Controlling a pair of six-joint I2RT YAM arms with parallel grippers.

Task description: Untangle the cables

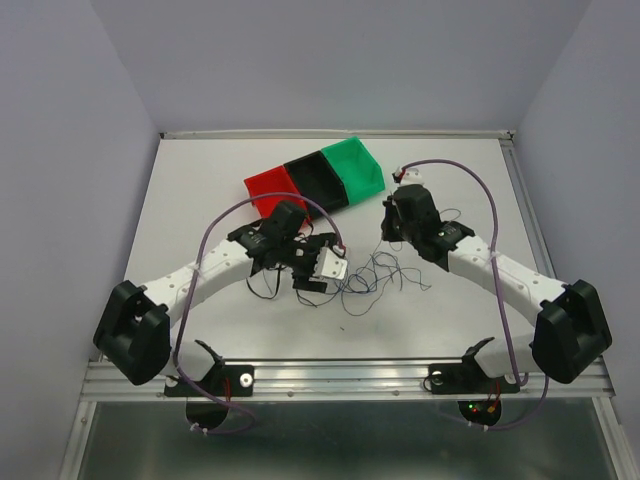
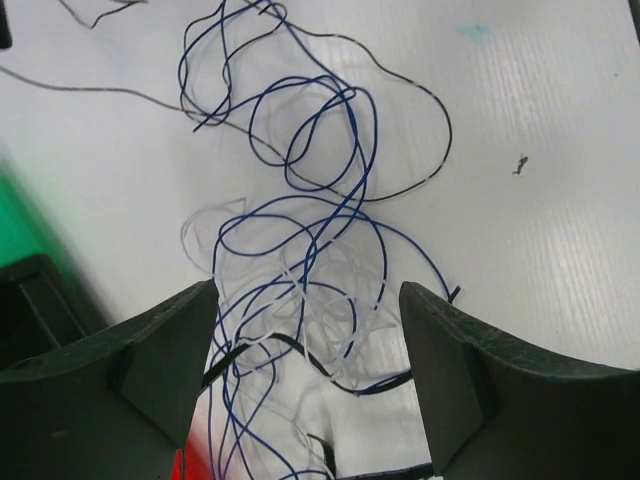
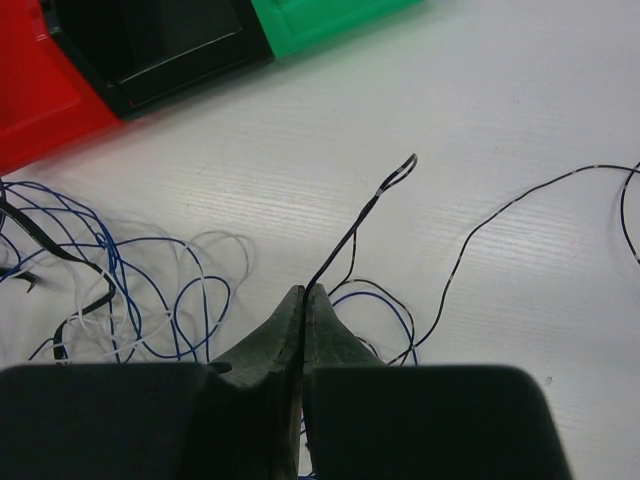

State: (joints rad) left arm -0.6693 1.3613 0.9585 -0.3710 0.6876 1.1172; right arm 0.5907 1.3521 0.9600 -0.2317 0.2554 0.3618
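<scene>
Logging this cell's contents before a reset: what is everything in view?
cables: several, dark blue, black and whitish, tangled mid-table
red bin: one, red, back of table, leftmost
black bin: one, black, middle of the row
green bin: one, green, rightmost
table: one, white, under everything
arms: two, white with black joints, bolted at near edge
left tool: one, black, open, straddling the tangle
right tool: one, black, shut on black cable

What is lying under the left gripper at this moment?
Under the open left gripper lies the clump of cables: blue, whitish and black strands looping on the white table. Where the strands pass beneath the two fingers, they are covered and cannot be followed.
</scene>
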